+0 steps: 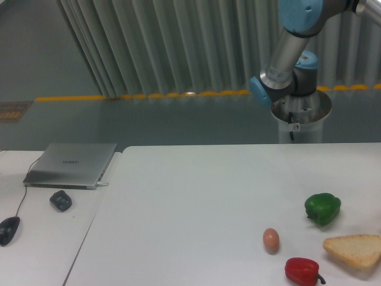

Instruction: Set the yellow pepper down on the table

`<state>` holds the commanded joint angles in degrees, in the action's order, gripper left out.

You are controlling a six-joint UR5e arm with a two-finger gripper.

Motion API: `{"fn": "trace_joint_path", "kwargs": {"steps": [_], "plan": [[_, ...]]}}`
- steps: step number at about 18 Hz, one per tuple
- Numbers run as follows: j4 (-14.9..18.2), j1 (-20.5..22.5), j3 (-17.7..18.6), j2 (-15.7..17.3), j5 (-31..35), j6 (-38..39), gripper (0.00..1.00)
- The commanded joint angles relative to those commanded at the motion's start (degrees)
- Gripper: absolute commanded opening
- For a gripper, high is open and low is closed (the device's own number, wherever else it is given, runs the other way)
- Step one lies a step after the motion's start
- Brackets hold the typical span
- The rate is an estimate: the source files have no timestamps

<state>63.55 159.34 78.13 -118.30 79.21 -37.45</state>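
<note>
Yellow pepper and pincer both lay outside the view, so its state could not be told. On the table [196,202] sat a green pepper [322,208], egg [271,240], red pepper [303,271] and bread [353,251]; the arm [289,53] stood behind.

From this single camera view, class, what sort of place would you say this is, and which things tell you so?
Probably a robotics lab or workshop hall. A robot arm stands on a pedestal behind a white table, a yellow floor line runs along the grey floor, and a closed laptop sits on a side desk.
</note>
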Motion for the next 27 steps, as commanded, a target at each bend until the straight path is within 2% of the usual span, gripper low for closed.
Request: {"fn": "trace_joint_path", "kwargs": {"steps": [4, 8, 11, 15, 18, 27], "plan": [[-2.5, 1.6, 0.3, -1.0, -5.2, 12.5, 1.00], [-2.6, 3.3, 1.3, -1.2, -7.7, 13.7, 1.00], [-2.6, 3.1, 2.0, -1.2, -7.7, 17.0, 1.00], [-2.8, 2.9, 2.4, -1.1, -7.7, 17.2, 1.00], [-4.3, 2.7, 3.3, -1.2, -7.7, 17.3, 1.00], [-4.8, 1.6, 3.7, -1.5, -7.4, 19.9, 1.00]]}}
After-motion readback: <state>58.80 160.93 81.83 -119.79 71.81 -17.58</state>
